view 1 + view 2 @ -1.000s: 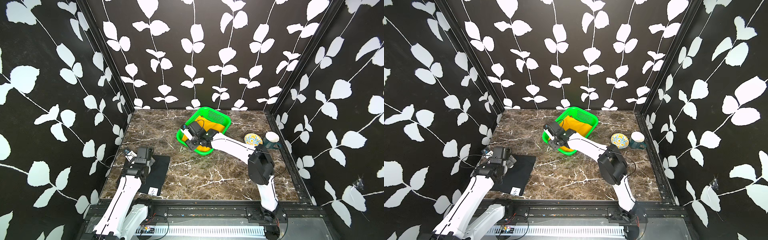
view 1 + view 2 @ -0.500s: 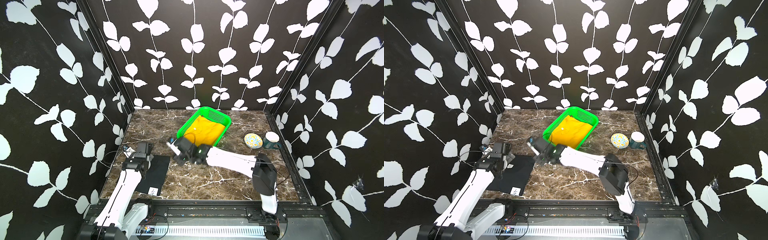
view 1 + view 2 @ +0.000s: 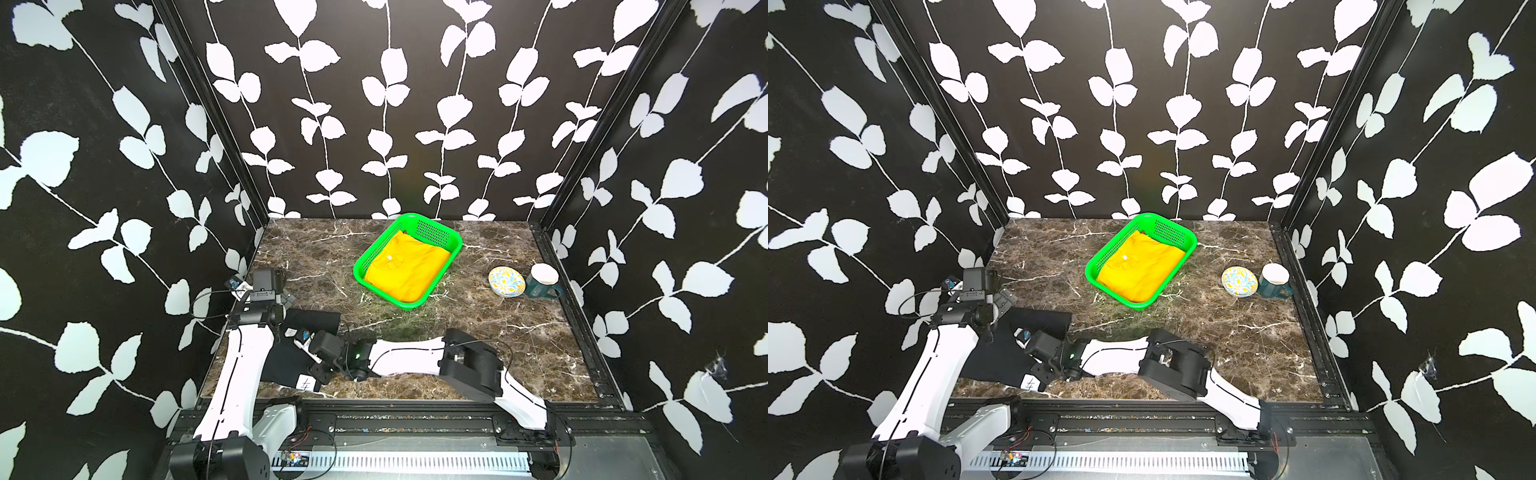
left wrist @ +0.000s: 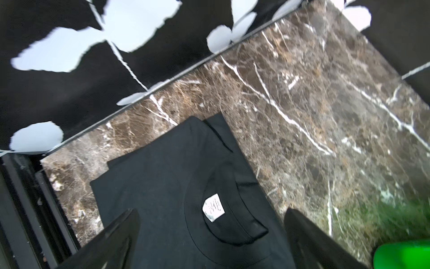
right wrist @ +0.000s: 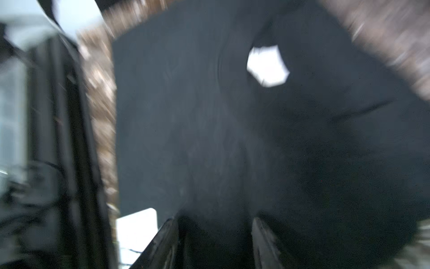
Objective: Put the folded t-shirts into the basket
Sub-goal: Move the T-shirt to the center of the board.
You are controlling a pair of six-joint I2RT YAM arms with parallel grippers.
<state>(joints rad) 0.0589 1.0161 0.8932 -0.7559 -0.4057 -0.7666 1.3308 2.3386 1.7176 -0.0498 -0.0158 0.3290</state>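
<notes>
Closure on the black t-shirt [image 3: 316, 322] is judged the coming move. The right gripper [image 5: 214, 223] sits low over the shirt's near end, by the white label, jaws partly apart with no cloth seen clamped; that wrist view is blurred. The shirt lies flat on the table [image 3: 478, 332], long axis running near to far. The left gripper [image 4: 211, 216] hangs fully released above the shirt's far, collar end. Beyond that end, rightward, stands the basket [image 3: 360, 276], which holds the yellow t-shirt [image 3: 409, 270].

Green basket [image 3: 441, 233], yellow shirt [image 3: 409, 272], black shirt [image 4: 162, 186], brown white-veined table [image 3: 478, 328].
</notes>
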